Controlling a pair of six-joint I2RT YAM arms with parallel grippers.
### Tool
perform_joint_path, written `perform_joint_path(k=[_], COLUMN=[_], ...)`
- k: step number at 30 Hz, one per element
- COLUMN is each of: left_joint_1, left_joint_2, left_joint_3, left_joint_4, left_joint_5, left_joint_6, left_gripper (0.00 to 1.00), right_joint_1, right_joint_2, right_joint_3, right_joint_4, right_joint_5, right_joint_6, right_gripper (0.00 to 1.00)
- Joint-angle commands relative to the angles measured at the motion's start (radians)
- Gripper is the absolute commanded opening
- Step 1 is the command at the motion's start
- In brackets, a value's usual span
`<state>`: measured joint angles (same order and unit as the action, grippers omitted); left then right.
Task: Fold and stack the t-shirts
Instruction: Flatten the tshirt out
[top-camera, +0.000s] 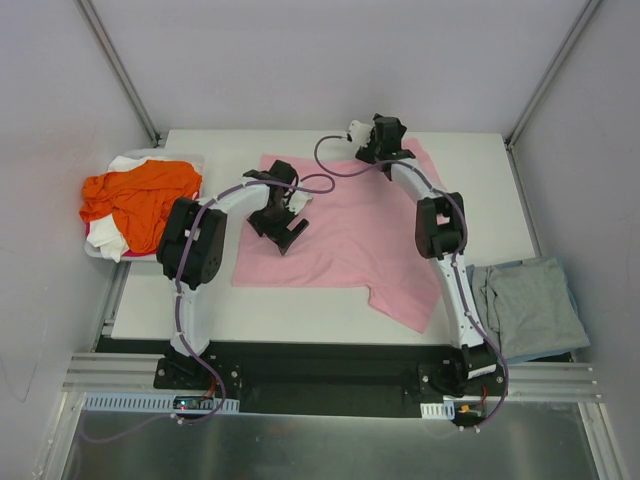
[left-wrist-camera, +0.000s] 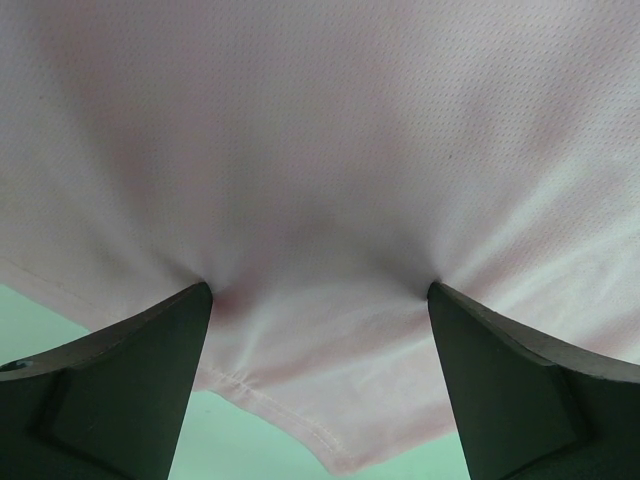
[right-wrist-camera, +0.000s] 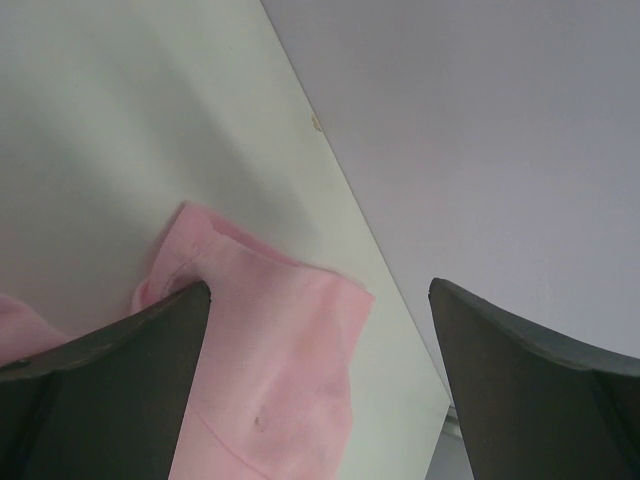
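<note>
Left hand (left-wrist-camera: 320, 298) is spread wide open with both fingertips dug down into the pink t-shirt (top-camera: 345, 235), dimpling the cloth but not pinching any of it. It sits near the shirt's left hem, which shows just below the fingers in the wrist view. Right hand (right-wrist-camera: 320, 300) is wide open too, nothing in it, hanging over the sleeve (right-wrist-camera: 270, 340) at the shirt's far right corner. The pink shirt lies spread mostly flat in the middle of the tabletop (top-camera: 480, 190), with one corner trailing toward the near right. My read: this is the setup for the first fold. To do it well, I'd have each hand close on a single layer right at an edge rather than mid-panel, since the left one looks too far in to catch a clean hem. Then lift both sides together so the fabric doesn't skew. Further out, the orange t-shirt (top-camera: 140, 195) is heaped on a white one (top-camera: 125, 162) at the left, unfolded, and the grey-blue t-shirt (top-camera: 530, 305) lies folded at the near right, so that's probably the stack spot.
</note>
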<state>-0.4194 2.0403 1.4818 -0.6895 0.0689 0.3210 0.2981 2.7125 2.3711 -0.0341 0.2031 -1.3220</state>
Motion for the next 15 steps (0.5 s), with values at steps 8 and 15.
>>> perform_joint_path(k=[8,15], left_joint_1=[-0.009,-0.009], left_joint_2=[-0.006,-0.009], left_joint_3=[0.115,0.144], left_joint_4=[-0.024,-0.022], left_joint_5=[-0.027,-0.041], left_joint_6=[0.010,0.010], left_gripper=[0.90,0.90], right_joint_1=[0.039,0.030], right_joint_2=[-0.108,-0.174], right_joint_3=[0.013,-0.053], right_joint_4=[-0.047,-0.044], right_joint_5=[0.016,0.044], right_joint_6=[0.033,0.027], right_gripper=[0.96,0.97])
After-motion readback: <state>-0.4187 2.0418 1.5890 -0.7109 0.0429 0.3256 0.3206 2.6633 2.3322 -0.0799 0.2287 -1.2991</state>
